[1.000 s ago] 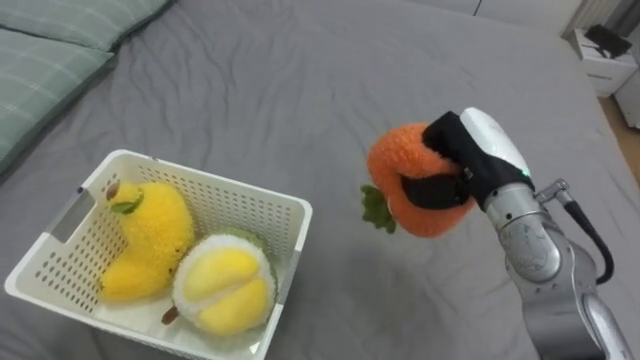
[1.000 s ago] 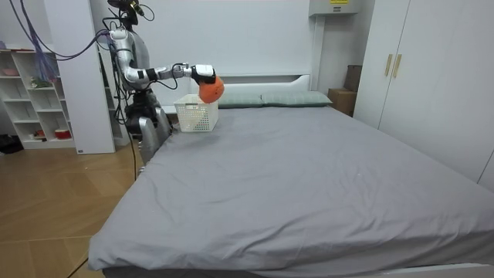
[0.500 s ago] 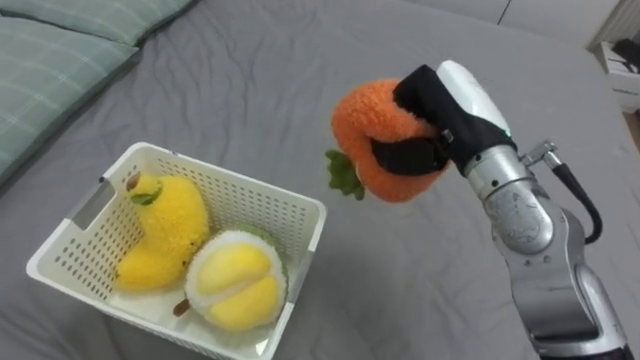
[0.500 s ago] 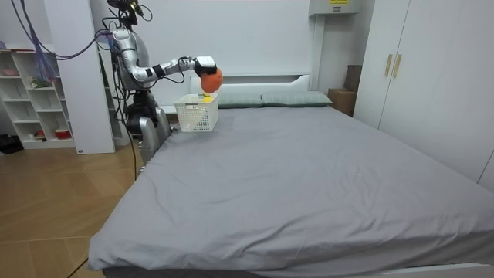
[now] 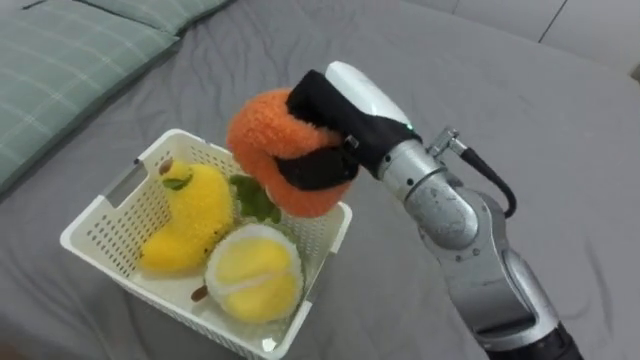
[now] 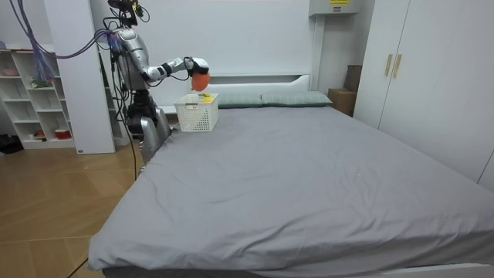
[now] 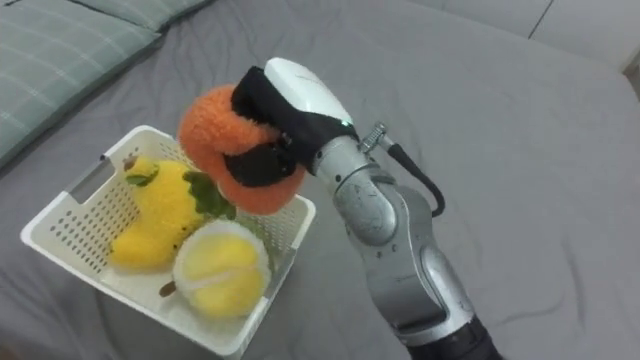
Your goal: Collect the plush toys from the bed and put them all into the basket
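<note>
Orange plush toy (image 5: 280, 150), likely soft, light, is being clasped mid-body by the right hand's (image 5: 352, 105) curled fingers (image 5: 312, 172) at the basket's (image 5: 98, 212) one o'clock.

Yellow toys (image 5: 188, 215) crowd the basket (image 5: 100, 228); bed (image 5: 520, 110) right of it open.

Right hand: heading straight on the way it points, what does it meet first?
Likely free: the right hand, gripping the orange plush, points across above the basket toward the pillow; depth unclear.

Orange plush toy (image 5: 272, 148), yellow plush fruit (image 5: 190, 215), pale-yellow round plush (image 5: 255, 282), white lattice basket (image 5: 105, 225), grey bedsheet (image 5: 500, 100), green-checked pillow (image 5: 60, 70).
</note>
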You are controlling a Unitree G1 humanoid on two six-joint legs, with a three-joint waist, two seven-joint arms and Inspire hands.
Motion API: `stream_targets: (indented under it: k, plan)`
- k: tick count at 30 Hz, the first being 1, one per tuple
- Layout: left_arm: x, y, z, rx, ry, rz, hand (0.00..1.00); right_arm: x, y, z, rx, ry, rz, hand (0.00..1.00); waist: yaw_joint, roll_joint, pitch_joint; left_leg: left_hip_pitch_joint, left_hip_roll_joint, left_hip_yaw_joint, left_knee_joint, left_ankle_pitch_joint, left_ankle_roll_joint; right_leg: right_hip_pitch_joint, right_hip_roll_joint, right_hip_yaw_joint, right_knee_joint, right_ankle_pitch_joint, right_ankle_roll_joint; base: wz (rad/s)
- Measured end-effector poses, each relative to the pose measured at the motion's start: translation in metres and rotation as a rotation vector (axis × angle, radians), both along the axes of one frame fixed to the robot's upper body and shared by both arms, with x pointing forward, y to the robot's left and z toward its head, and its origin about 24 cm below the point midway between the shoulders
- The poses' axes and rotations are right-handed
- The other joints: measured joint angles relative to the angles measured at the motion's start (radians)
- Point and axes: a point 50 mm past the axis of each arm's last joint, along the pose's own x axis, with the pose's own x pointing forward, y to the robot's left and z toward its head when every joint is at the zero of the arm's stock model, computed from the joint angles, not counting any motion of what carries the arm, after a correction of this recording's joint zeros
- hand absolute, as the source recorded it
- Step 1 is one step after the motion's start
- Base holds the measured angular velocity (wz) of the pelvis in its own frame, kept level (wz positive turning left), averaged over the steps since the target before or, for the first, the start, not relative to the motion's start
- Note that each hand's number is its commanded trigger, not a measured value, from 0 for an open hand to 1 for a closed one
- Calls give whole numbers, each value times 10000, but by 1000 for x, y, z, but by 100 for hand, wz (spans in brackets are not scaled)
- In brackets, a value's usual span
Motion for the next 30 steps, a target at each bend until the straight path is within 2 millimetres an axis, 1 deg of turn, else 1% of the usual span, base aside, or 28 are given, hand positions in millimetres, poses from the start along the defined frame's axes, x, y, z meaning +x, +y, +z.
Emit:
stream_targets:
  k: [2, 3, 4, 5, 6, 7, 10, 11, 13, 17, 30]
  plan:
    - [3, -1, 0, -15, -77, -20, 0, -3, 7, -2, 70, 217, 402, 94, 116, -13, 22, -58, -12, -73, 21, 1, -1, -10, -11, -29, 2, -1, 1, 9]
    - [4, -1, 1, -13, -91, -23, 0, -4, 8, -2, 67, 259, 486, 87, 137, -22, 28, -76, -14, -90, 27, 1, -1, -18, -12, -27, 3, -1, 2, 8]
    - [5, -1, 1, -4, -108, -35, 0, -5, 11, -3, 52, 335, 626, 79, 218, -35, 52, -96, -14, -108, 25, 3, -3, -34, -11, -27, 3, -2, 2, 6]
    - [5, -1, 1, 24, -76, -178, 0, -6, 14, -4, -32, 444, 735, 62, 279, -43, 71, -110, -15, -140, 27, 3, -5, -37, -9, -30, 0, -2, 3, 7]
    - [6, -1, 1, 47, -64, -256, 0, -7, 15, -5, -96, 492, 778, 13, 291, -49, 74, -123, -18, -176, 28, 5, -7, -37, -9, -38, 0, -2, 3, 10]
    - [7, 0, 2, 101, -74, -325, 0, -9, 18, -7, -208, 598, 917, 0, 333, -75, 87, -141, -20, -217, 31, 9, -14, -37, -5, -36, -5, -2, 3, 9]
    - [9, 2, 3, 161, -85, -398, 0, -14, 27, -11, -564, 620, 1316, 0, 396, -155, 122, -196, -26, -259, 54, 10, -19, -52, 1, -45, -53, -1, 2, 6]
    - [10, 1, 3, 177, -83, -509, 0, -16, 30, -12, -703, 611, 1440, 0, 397, -203, 119, -284, -46, -318, 123, 10, -19, -56, 1, -57, -121, -1, 2, 10]
    - [12, 0, 3, 162, -120, -559, 0, -18, 33, -14, -845, 663, 1590, 0, 405, -234, 116, -336, -61, -377, 160, 10, -20, -56, 1, -68, -153, -1, 2, 11]
    - [19, -2, 4, 154, -240, -777, 0, -18, 33, -17, -926, 791, 1626, 0, 440, -233, 117, -394, -78, -475, 186, 18, -29, -55, -1, -115, -165, -1, 2, 8]
    - [24, -3, 5, 280, -344, -844, 0, -18, 34, -19, -1009, 898, 1584, 0, 397, -225, 121, -402, -79, -463, 183, 18, -30, -69, -1, -87, -165, -1, 2, 0]
